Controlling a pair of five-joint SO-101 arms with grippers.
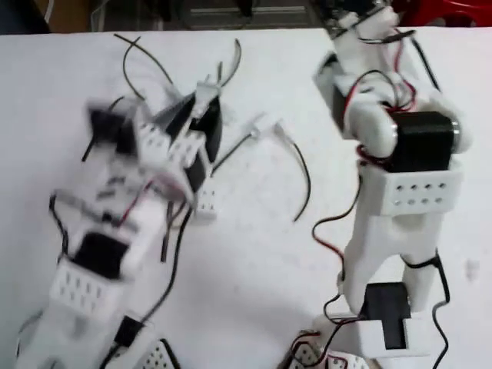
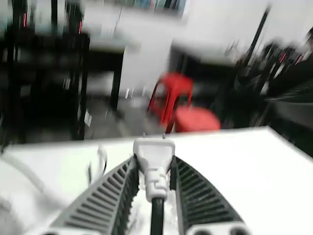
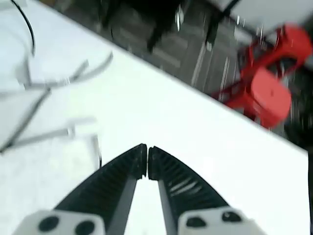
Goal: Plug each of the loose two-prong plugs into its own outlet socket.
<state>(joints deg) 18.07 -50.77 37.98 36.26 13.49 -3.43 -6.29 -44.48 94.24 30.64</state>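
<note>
White tabletop (image 1: 254,254), red stool (image 2: 195,119) in bg. Left claw (image 2: 154,161) grips a white plug (image 2: 154,147) by its body, cord running back btwn the jaws. Right claw (image 3: 146,154) pinched closed, holding nothing. Second plug (image 1: 264,126) lies loose w/ cord mid-tabletop.

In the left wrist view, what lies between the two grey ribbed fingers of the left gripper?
A white two-prong plug on a black cord, clamped by the left gripper; the left wrist view shows it.
</note>
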